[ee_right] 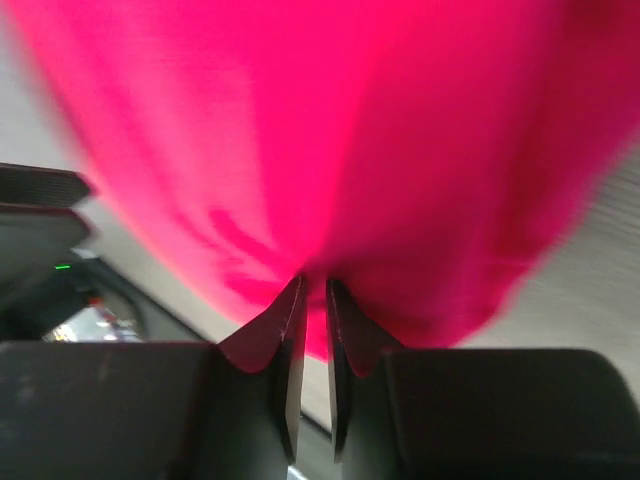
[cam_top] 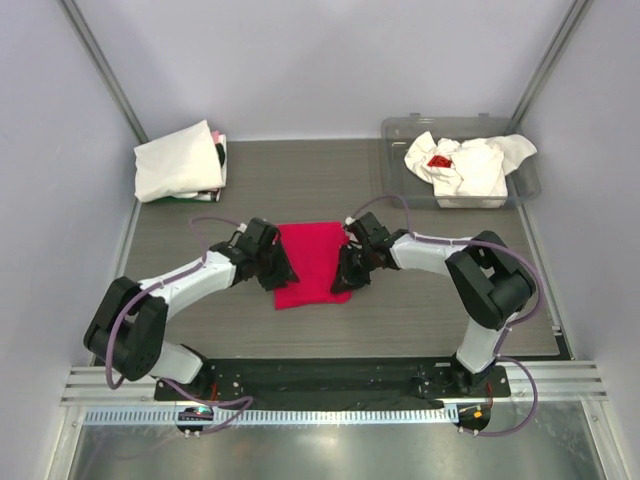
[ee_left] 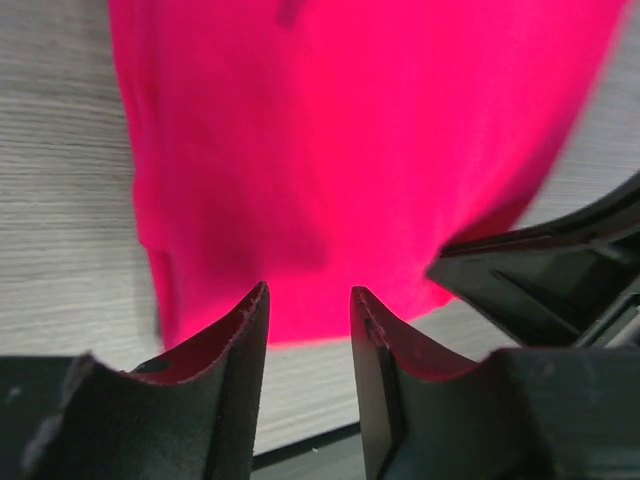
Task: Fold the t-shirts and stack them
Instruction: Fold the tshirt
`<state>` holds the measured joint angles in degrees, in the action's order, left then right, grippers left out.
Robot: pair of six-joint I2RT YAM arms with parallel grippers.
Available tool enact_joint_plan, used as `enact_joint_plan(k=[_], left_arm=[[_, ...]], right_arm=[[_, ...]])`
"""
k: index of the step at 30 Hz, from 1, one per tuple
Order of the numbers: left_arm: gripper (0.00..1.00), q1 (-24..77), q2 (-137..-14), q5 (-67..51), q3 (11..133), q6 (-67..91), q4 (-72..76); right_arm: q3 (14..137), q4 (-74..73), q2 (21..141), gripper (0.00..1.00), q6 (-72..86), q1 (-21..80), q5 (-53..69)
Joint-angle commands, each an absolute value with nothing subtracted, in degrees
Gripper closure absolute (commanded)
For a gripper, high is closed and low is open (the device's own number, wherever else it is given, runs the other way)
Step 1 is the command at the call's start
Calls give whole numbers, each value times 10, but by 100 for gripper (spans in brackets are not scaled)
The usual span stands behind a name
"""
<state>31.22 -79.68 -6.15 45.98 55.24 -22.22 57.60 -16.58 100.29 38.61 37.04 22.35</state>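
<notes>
Grey wood-grain table (cam_top: pixel 430 310), pale walls. The red shirt (cam_top: pixel 312 262) lies mid-table between both arms, one at each side edge, likely so they can lift it together for a fold. The left claw (ee_left: pixel 308 292) stands half open at the hem, gripping nothing. The right claw (ee_right: pixel 314 283) is nearly closed, seemingly pinching red cloth

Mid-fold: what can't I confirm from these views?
- Top view: where left gripper and right gripper meet the red t-shirt, hidden beneath their wrists.
- Right wrist view: shirt edges, motion-blurred.
- Left wrist view: shirt's far end, cut by the frame.
- Top view: how many white shirts fill the tub, heaped together.
</notes>
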Motion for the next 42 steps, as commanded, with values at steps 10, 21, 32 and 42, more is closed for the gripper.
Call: enact_joint_plan(k=[10,21,32,42], left_arm=[[69,331,-853,-28,380,536,-165],[71,371,-742,11,288,597,-182],[65,382,-678,48,324,589,-264],[11,379,-570,107,363,530,-230]], right_arm=[[399,-79,998,84,358,321,215],[401,-228,906,75,335,321,69],[439,-374,827,59,336,321,-62],[493,-439,758,39,352,323,-42]])
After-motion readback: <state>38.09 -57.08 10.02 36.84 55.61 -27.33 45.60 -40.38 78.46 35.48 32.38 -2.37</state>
